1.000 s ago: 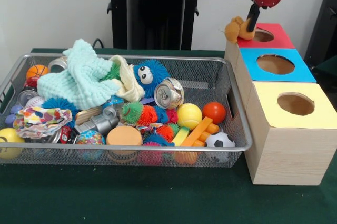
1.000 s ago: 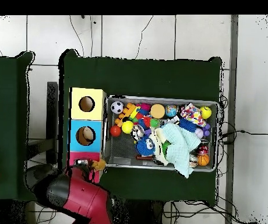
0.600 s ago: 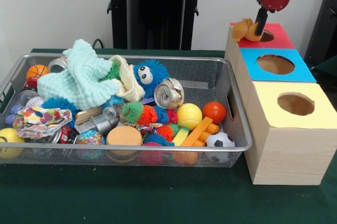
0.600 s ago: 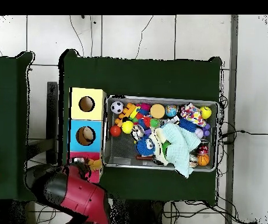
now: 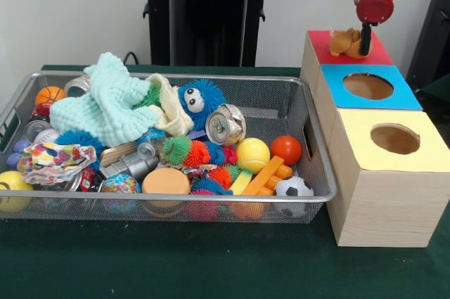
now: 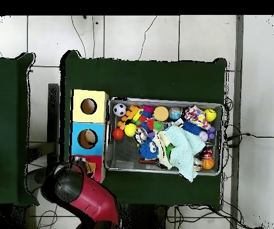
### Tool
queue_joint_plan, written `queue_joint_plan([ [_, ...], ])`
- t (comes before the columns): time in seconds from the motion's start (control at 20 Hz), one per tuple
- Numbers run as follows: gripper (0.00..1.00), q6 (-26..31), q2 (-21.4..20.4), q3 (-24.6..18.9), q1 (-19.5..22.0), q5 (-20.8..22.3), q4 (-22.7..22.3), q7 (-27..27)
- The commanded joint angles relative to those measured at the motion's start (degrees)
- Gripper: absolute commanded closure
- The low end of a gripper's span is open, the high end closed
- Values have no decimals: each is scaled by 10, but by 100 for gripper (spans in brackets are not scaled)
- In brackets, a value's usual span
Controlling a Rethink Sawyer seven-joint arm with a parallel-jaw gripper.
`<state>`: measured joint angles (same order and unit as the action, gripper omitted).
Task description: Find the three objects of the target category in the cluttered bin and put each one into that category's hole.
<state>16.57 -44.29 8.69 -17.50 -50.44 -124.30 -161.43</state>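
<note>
Over the red-topped box [image 5: 346, 48], the gripper [image 5: 365, 47] grips a small orange plush toy [image 5: 345, 41], apparently right above that box's hole, so letting go should drop it in. Beside it sit the blue box [image 5: 365, 86] and yellow box [image 5: 391, 141]; the wire bin [image 5: 309, 145] remains cluttered.

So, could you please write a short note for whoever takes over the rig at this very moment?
Hand: shut on the small orange plush toy, holding it over the red-topped wooden box, right where its hole is.
Wire mesh bin: full of mixed clutter, including a fuzzy blue creature with googly eyes.
Blue-topped box: nothing to be seen in its hole, seen from overhead.
Yellow-topped box: hole looks empty.
Left: release the plush into the red hole, then search the bin for the remaining targets.
</note>
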Motion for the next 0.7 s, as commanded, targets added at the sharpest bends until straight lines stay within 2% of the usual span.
queue_joint_plan([
  [0.05,100,-44,-10,-103,20,-8,-35,-45],
  [0.3,100,-33,0,-76,14,21,-25,-47],
  [0.5,100,20,15,-10,-19,62,9,-58],
  [0.7,100,95,46,73,-72,121,62,-82],
])
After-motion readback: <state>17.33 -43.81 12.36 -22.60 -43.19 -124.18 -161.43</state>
